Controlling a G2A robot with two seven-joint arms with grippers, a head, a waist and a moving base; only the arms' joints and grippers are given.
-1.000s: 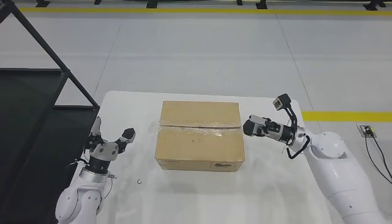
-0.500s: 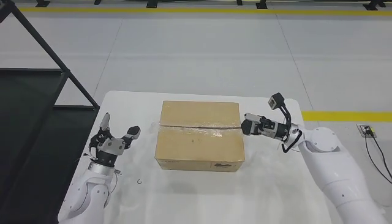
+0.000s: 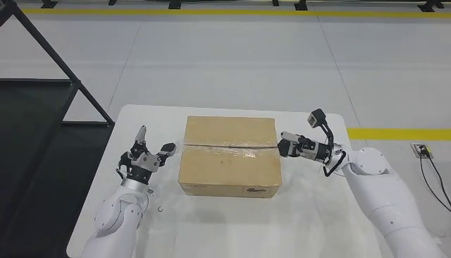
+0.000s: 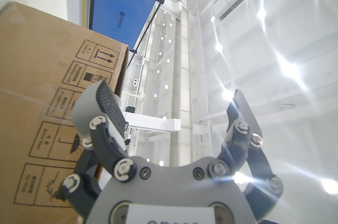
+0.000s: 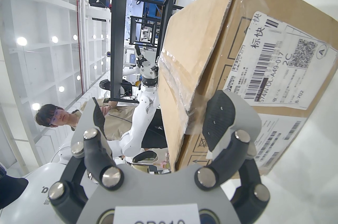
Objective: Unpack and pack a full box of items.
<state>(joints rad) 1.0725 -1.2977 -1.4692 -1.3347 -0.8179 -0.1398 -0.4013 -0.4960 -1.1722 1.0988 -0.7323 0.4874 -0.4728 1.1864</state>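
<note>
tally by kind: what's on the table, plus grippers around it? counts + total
Brown cardboard box, seam taped with clear tape: 1
Grippers: 2, the left gripper and the right gripper, both open
Small dark loop lying on the white table: 1
Total: 4

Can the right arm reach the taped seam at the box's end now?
Probably yes: the right gripper is open beside that end of the box, the taped seam lines up between its jaws, and nothing stands between.
</note>
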